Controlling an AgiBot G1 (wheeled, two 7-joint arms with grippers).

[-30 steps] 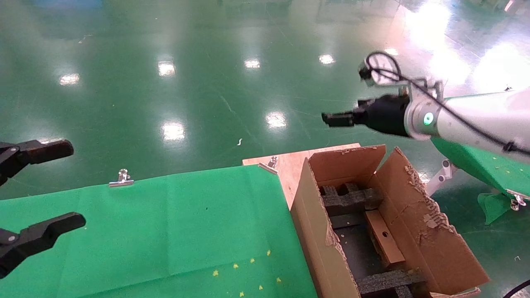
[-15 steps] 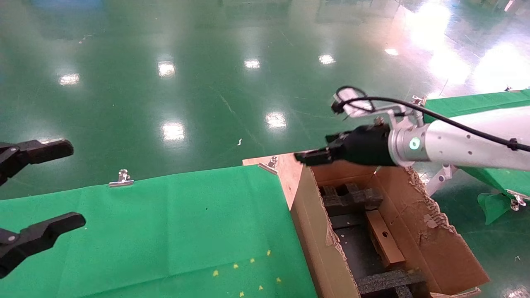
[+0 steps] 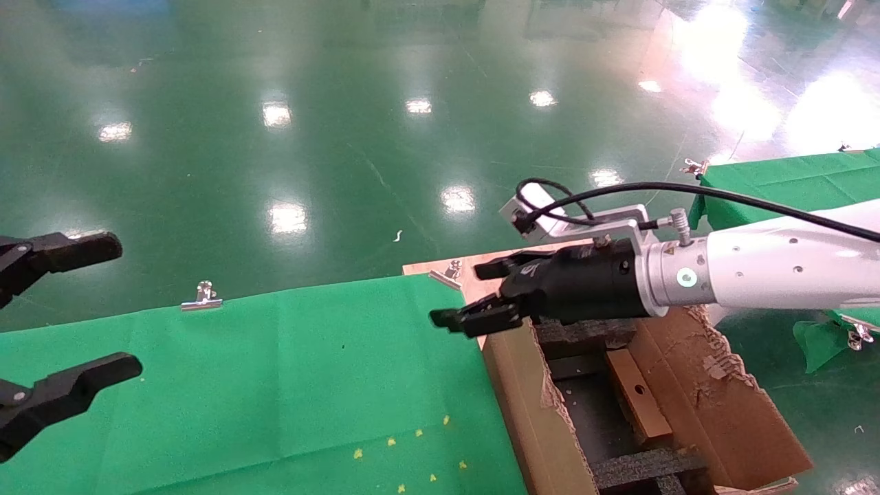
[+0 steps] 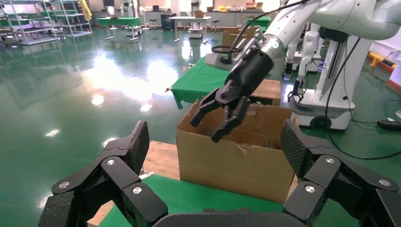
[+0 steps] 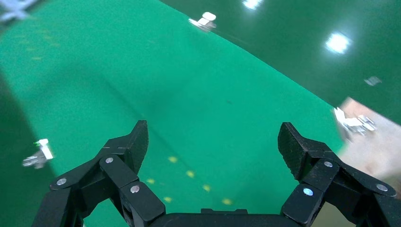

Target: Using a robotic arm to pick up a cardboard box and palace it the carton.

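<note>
The cardboard box (image 3: pixel 638 397) already lies inside the carton (image 3: pixel 529 405), between its black foam inserts. The right pincer (image 3: pixel 474 292), spread and empty, hovers over the carton's far-left corner beside the green table (image 3: pixel 275 385). I'd judge the placing done, so the next move only calls for pulling clear without snagging a flap; the left pincer (image 3: pixel 62 320) hangs spread and idle at the table's far-left edge.

Ragged corrugated carton (image 3: pixel 715 405), glossy floor (image 3: pixel 309 151)

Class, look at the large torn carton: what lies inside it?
Inside the carton lie black foam inserts and the small cardboard box, resting against its right side. The right gripper, open, and its arm cover the far end.
</note>
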